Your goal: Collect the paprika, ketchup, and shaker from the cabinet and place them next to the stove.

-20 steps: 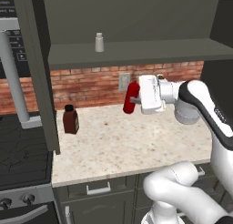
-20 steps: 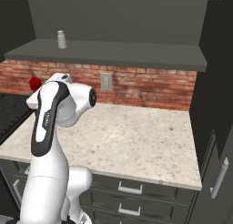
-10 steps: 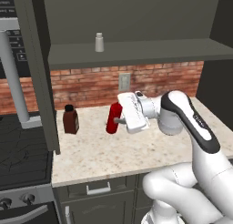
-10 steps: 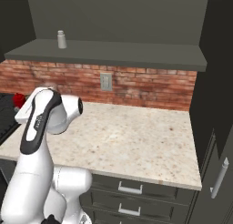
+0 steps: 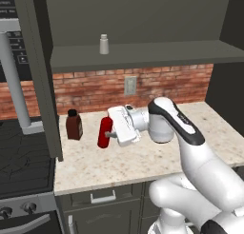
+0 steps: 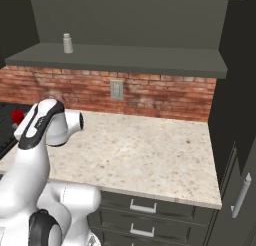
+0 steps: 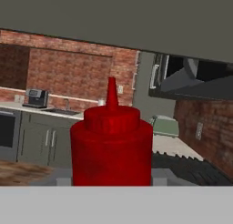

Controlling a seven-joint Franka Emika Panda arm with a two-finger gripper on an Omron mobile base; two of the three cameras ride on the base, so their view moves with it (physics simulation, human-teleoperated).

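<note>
The ketchup (image 5: 104, 131) is being gripped upright by the gripper (image 5: 112, 133) at frame centre, over the speckled counter (image 5: 157, 159); brick backsplash (image 5: 162, 83) is being shown behind.

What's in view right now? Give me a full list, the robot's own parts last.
ketchup: one, red, upright in the claw, low over the counter.
paprika: one, dark brown, on the counter left of the ketchup.
shaker: one, pale grey, on the cabinet shelf.
cabinet: one, dark grey-green, open above the counter.
stove: one, black, left of the counter.
counter: one, speckled beige.
outlet: one, on the brick wall.
claw: one, white, shut on the ketchup.
</note>
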